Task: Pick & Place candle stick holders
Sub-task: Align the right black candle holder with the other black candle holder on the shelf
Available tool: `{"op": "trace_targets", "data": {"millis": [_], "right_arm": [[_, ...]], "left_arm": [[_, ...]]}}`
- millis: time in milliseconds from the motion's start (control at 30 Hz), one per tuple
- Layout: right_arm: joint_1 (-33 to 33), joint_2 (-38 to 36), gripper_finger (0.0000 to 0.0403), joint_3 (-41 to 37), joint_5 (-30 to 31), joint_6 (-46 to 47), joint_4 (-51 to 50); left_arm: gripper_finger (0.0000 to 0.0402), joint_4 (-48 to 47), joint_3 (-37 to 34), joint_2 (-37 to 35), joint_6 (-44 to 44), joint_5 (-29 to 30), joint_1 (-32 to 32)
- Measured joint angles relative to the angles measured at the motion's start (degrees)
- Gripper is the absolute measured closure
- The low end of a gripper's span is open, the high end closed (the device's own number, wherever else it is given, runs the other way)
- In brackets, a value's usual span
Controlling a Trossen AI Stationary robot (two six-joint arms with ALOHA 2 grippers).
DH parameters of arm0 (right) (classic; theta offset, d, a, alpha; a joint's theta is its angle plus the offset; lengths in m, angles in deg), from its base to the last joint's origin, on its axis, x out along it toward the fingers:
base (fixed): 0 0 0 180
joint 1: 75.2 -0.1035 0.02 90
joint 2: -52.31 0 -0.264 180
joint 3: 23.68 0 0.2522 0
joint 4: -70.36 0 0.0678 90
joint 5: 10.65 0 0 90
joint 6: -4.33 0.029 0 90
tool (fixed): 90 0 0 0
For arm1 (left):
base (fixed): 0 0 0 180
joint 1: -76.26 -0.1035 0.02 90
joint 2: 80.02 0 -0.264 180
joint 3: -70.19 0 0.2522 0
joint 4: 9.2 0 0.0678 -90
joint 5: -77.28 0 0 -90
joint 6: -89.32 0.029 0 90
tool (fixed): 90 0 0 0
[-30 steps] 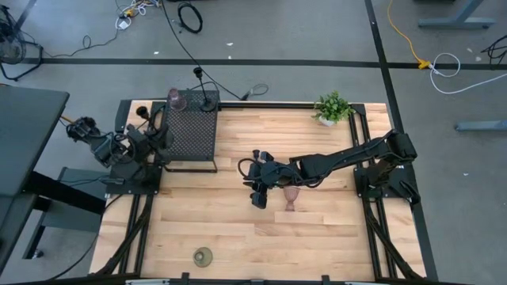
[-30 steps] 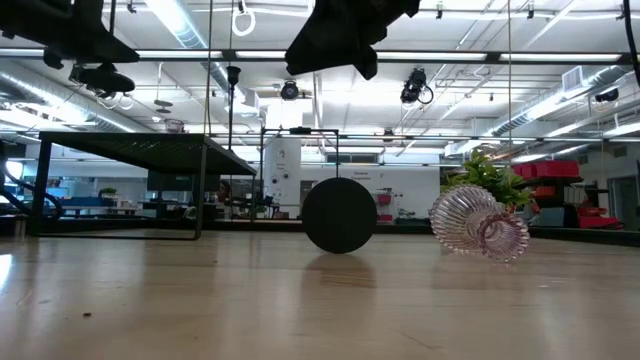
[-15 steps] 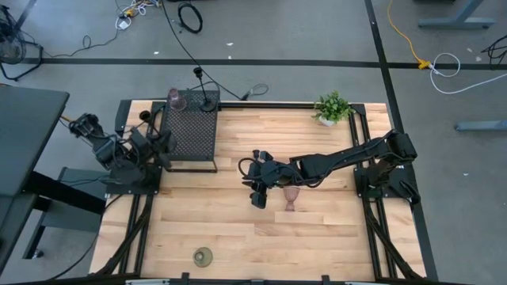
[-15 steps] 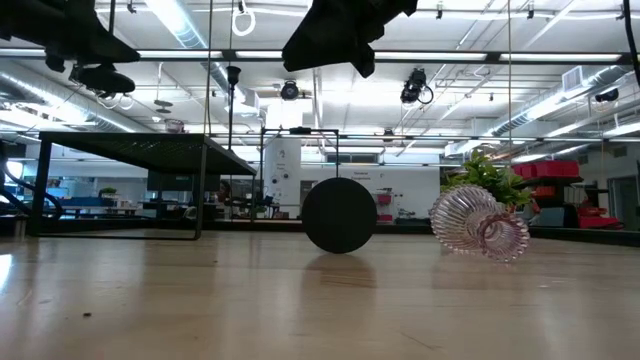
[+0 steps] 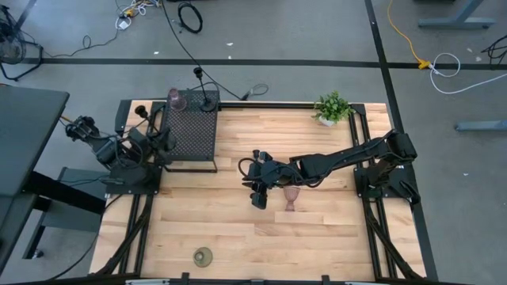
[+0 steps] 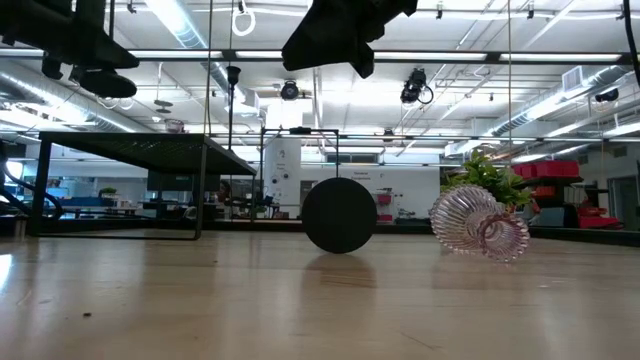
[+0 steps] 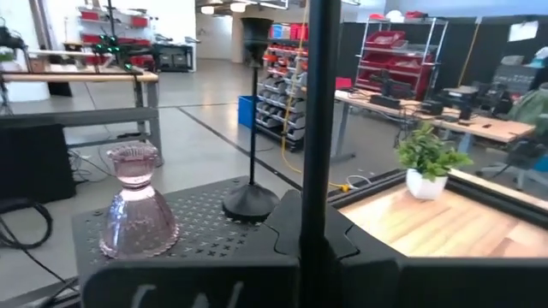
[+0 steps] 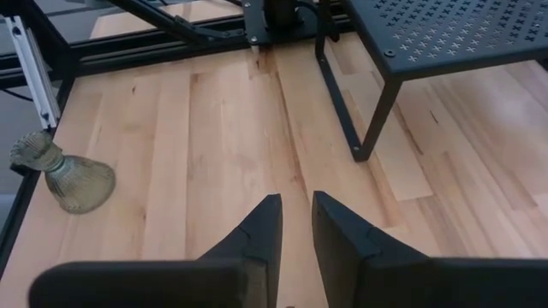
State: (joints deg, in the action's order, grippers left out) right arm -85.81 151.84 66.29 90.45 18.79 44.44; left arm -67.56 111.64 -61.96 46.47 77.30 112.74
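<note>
Candle stick holders, status by location. Right tool [image 5: 258, 188]: hovers over mid-counter, fingers nearly pressed together with a thin gap, pinching nothing. Directly under or beside it: one black stem [image 6: 339, 214], lying on its side, round base facing the low camera; not yet picked. Just beside that: pink glass goblet [image 5: 291, 197], also lying down on the boards; not yet picked. Toward the near left corner of the counter [image 5: 333, 229]: squat olive-gold holder [image 5: 203, 256], alone, well apart from everything else; not yet picked. On the black mesh box [image 5: 190, 133] at the far left corner: second pink goblet [image 7: 137, 204] and an upright black stem [image 7: 252, 120], apparently placed. Left tool [image 5: 155, 141]: at the mesh box's left edge, pinching a thin black stem [image 7: 318, 120]. Judged tally: two delivered, one in hand, three remaining.
</note>
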Motion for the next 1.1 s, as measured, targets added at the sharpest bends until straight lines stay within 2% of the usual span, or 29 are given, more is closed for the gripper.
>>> {"op": "trace_targets", "data": {"millis": [233,400,533,867,967,1100], "right_arm": [[0.3,0.0,0.0335,0.0,-0.1,-0.3,0.1],[0.3,0.0,0.0335,0.0,-0.1,-1.4,0.0],[0.3,0.0,0.0335,0.0,-0.2,-1.5,-0.2],[1.3,0.0,0.0335,0.0,-0.1,-1.8,-0.2],[1.7,0.0,0.0335,0.0,-0.2,-1.9,0.0],[1.8,0.0,0.0335,0.0,-0.9,-1.8,0.2]], "left_arm": [[0.0401,-2.7,-0.2,1.8,-3.2,0.1,-0.7],[0.0401,-1.3,-6.3,2.1,-8.2,0.0,2.1],[0.0401,-0.1,-7.9,1.3,-8.4,0.1,2.6],[0.0401,-0.2,-6.5,1.4,-5.5,0.0,9.6],[0.0401,2.2,-6.4,1.3,-5.5,0.0,6.7],[0.0401,7.4,-6.3,1.7,-4.9,0.0,-3.6]]}}
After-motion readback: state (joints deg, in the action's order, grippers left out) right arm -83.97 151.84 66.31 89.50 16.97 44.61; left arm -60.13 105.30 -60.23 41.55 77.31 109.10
